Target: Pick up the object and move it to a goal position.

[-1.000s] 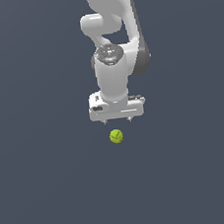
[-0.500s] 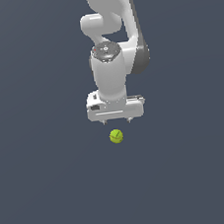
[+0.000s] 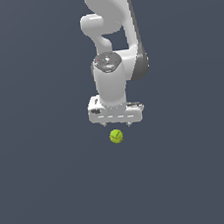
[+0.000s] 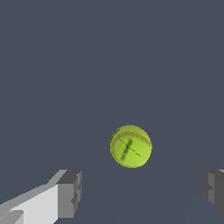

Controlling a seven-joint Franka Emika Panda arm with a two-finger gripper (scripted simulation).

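Observation:
The object, a small yellow-green ball (image 3: 116, 136) with thin dark curved lines, lies on the dark grey floor. My white gripper (image 3: 116, 125) hangs just above and behind it in the exterior view, fingers pointing down. In the wrist view the ball (image 4: 131, 146) sits a little ahead of the line between my two grey fingertips (image 4: 70, 193), which stand wide apart. The gripper (image 4: 142, 192) is open and holds nothing; the ball is not between the pads.
The white arm (image 3: 111, 32) rises behind the gripper toward the top of the exterior view. A plain dark grey surface (image 3: 44, 192) surrounds the ball on every side.
The gripper has drifted slightly lower and closer to the ball over the last second. The ball has stayed in place.

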